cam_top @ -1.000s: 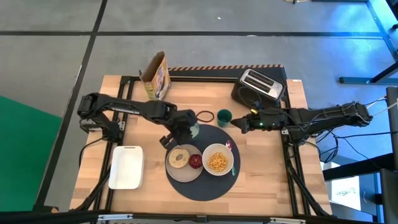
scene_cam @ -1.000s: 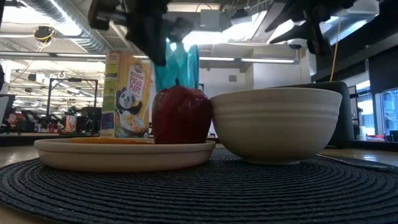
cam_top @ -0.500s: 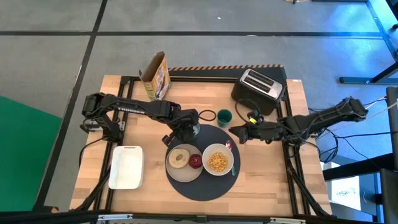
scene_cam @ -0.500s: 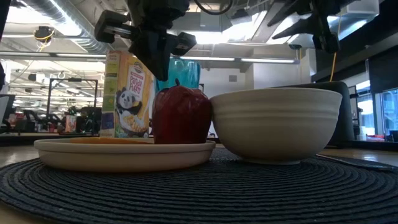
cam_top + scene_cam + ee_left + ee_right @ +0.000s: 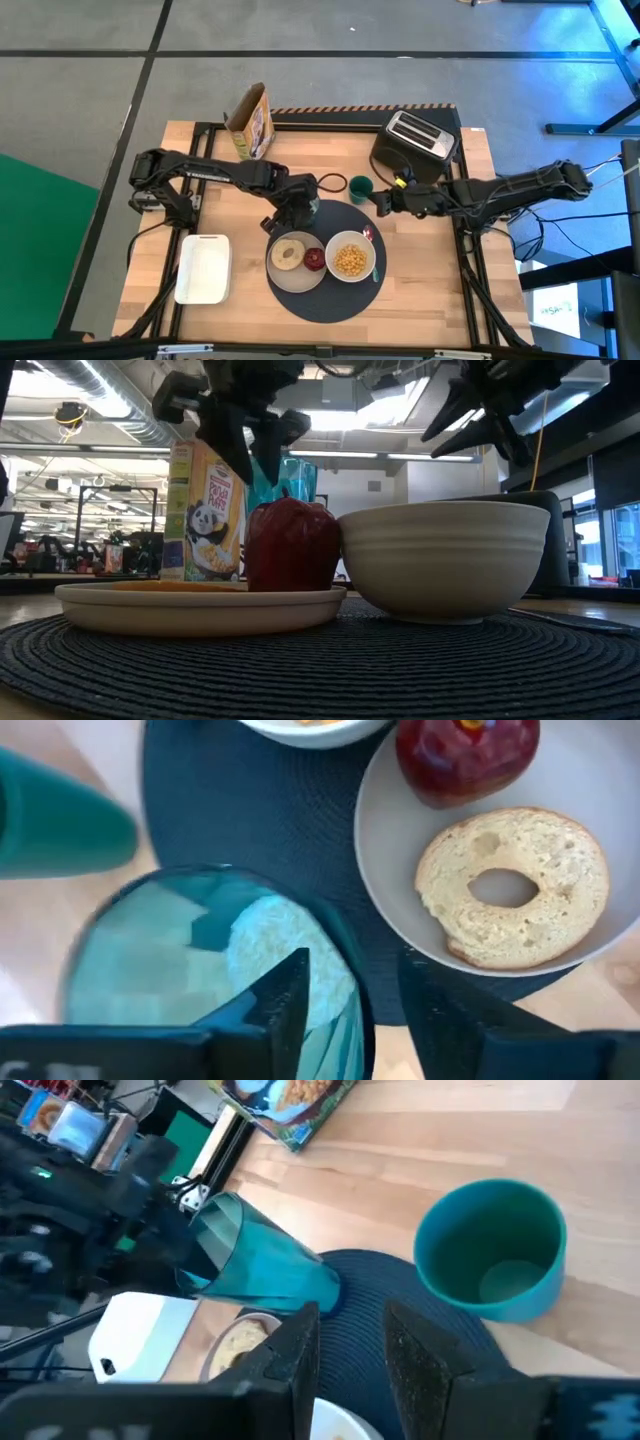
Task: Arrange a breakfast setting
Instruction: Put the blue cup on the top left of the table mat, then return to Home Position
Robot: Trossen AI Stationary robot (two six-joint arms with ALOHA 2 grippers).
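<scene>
The pale-green tumbler (image 5: 310, 209) stands on the far edge of the dark-grey mat (image 5: 325, 300). My left gripper (image 5: 298, 207) is open over it, with one finger (image 5: 285, 995) inside the tumbler (image 5: 200, 970) and one finger (image 5: 440, 1010) outside. The rim wall (image 5: 360, 1005) passes between them with a gap on each side. The beige plate (image 5: 283, 275) and the white bowl (image 5: 350, 258) sit on the mat, and the spoon (image 5: 375, 262) lies to the bowl's right. My right gripper (image 5: 384, 201) is open and empty just right of the dark-green cup (image 5: 360, 187), which also shows in the right wrist view (image 5: 490, 1250).
A bagel (image 5: 288, 254) and a red apple (image 5: 314, 259) lie on the plate, and the bowl holds yellow cereal. A toaster (image 5: 415, 140) stands at the back right and a cereal box (image 5: 250, 122) at the back left. A white tray (image 5: 203, 268) is at the near left, and a cable loop of my left arm hangs beside the cup.
My left gripper has lowered the tumbler onto the mat's far edge and then spread its fingers, letting go of the rim. My right gripper lowered slightly, staying beside the green cup.
</scene>
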